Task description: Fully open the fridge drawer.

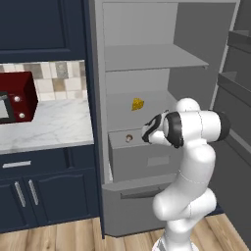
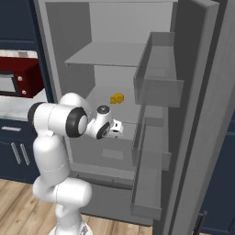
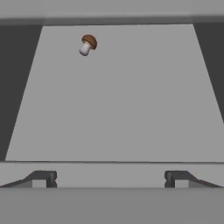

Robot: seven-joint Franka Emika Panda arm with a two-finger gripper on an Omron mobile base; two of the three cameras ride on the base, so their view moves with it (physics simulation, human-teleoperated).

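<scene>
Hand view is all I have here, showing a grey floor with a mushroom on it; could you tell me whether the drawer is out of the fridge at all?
Observer: Yes, the fridge drawer stands partly out; its open top shows in front of the shelf above it.
Operator: Thank you. Is anything on that shelf?
Observer: A yellow wedge, perhaps cheese, lies on it.
Operator: And where is my pincer relative to the handle?
Observer: The pincer is up at the drawer's top front edge; the recess handle sits lower on the front face, untouched.
</scene>
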